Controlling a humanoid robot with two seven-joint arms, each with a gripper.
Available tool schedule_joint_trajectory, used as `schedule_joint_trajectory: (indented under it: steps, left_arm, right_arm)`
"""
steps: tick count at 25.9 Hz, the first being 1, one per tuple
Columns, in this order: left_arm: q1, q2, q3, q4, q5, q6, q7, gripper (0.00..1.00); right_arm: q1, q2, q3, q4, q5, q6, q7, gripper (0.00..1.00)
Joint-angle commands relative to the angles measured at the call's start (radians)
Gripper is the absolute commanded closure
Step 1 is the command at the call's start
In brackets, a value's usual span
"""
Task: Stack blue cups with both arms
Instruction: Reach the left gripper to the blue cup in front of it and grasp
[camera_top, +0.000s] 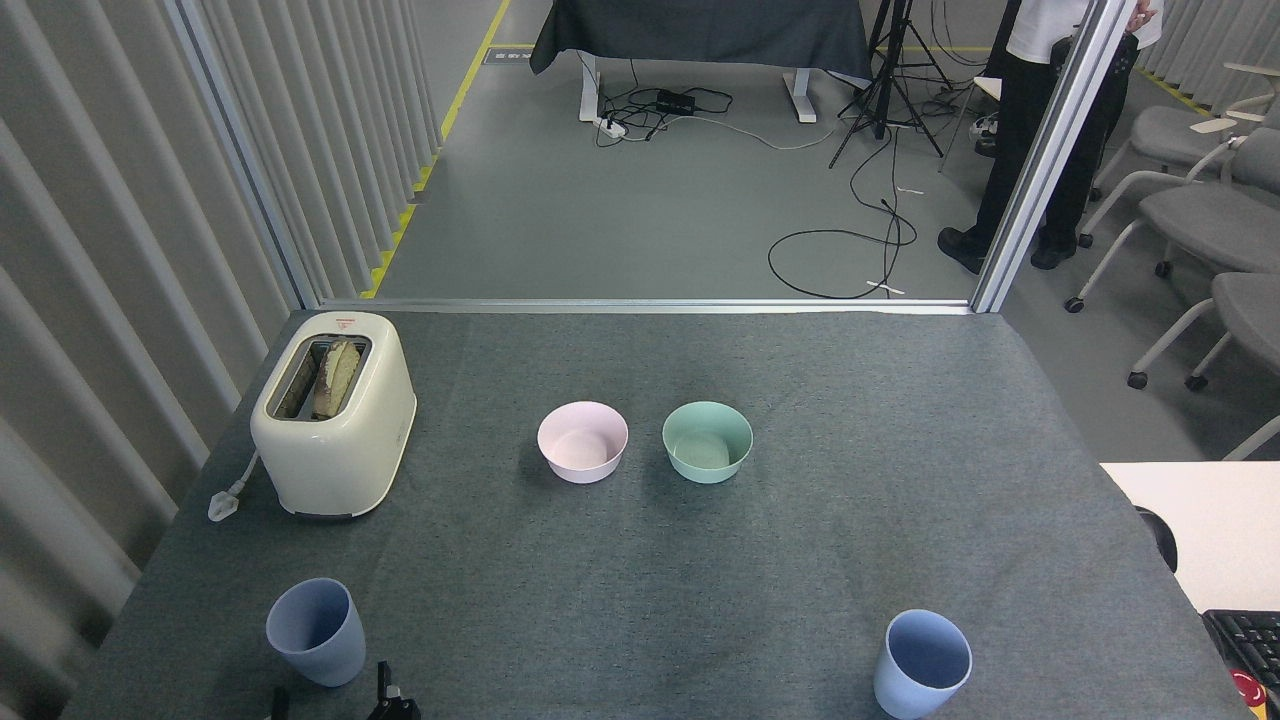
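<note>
1. Only the left claw shows, as two black fingertips poking up over the bottom edge at about 7 o'clock, just in front of the left cup; the tips stand apart, released, with nothing between them.
2. Right claw is out of view.
3. One matte pale-blue tapered tumbler stands upright and empty at 7 o'clock on the grey felt-covered table.
4. Its twin, a second pale-blue tumbler, stands upright and empty at 5 o'clock, well apart from the first.
5. Near the table's middle, a pink round bowl and a green round bowl sit side by side, apart, both empty.
6. At 9 o'clock a cream two-slot toaster holds a slice of bread upright in its slot.
7. Little of the left arm is visible beyond those fingertips, which point upward.
</note>
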Motion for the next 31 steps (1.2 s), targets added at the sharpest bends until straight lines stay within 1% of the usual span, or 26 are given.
schedule_joint_trajectory:
  steps: [1, 4, 7, 13, 20, 25, 26, 27, 28, 30, 31]
  left_arm:
    - [-0.047, 0.005, 0.0, 0.04, 0.054, 0.003, -0.001, 0.0]
    - [-0.076, 0.009, 0.002, 0.067, 0.104, 0.005, -0.001, 0.0]
    - [-0.096, 0.024, 0.002, 0.093, 0.107, 0.005, -0.001, 0.0]
    - [-0.122, 0.031, 0.013, 0.118, 0.107, 0.0, -0.001, 0.0]
    - [-0.206, 0.031, 0.014, 0.218, 0.107, -0.004, -0.001, 0.0]
    - [-0.231, 0.057, 0.017, 0.239, 0.112, -0.004, -0.001, 0.01]
    - [-0.232, 0.058, 0.017, 0.239, 0.116, -0.004, -0.001, 0.08]
    - [-0.229, 0.058, 0.016, 0.238, 0.116, -0.007, -0.001, 0.21]
    - [-0.225, 0.06, 0.014, 0.233, 0.115, -0.009, -0.001, 0.28]
    - [-0.214, 0.061, 0.013, 0.213, 0.109, -0.007, -0.001, 0.33]
    - [-0.208, 0.061, 0.011, 0.192, 0.109, -0.007, -0.001, 0.33]
  right_arm:
    - [0.006, 0.0, -0.003, 0.0, 0.0, 0.002, 0.0, 0.0]
    - [0.008, 0.0, -0.005, 0.0, 0.0, 0.003, 0.0, 0.0]
    - [0.008, 0.0, -0.003, 0.0, 0.0, 0.003, 0.0, 0.0]
    - [0.009, 0.0, -0.003, 0.002, 0.0, 0.005, 0.0, 0.0]
    - [0.017, 0.005, -0.003, 0.002, 0.0, 0.005, 0.0, 0.0]
    - [0.017, 0.005, -0.003, 0.002, 0.001, 0.006, 0.0, 0.0]
    - [0.017, 0.005, -0.003, 0.002, 0.001, 0.006, 0.0, 0.0]
    - [0.017, 0.005, -0.003, 0.002, 0.001, 0.008, 0.0, 0.0]
    - [0.017, 0.005, -0.003, 0.002, 0.001, 0.008, 0.0, 0.0]
    - [0.017, 0.006, -0.003, 0.002, 0.001, 0.01, 0.0, 0.0]
    - [0.017, 0.005, -0.003, 0.002, 0.001, 0.01, 0.0, 0.0]
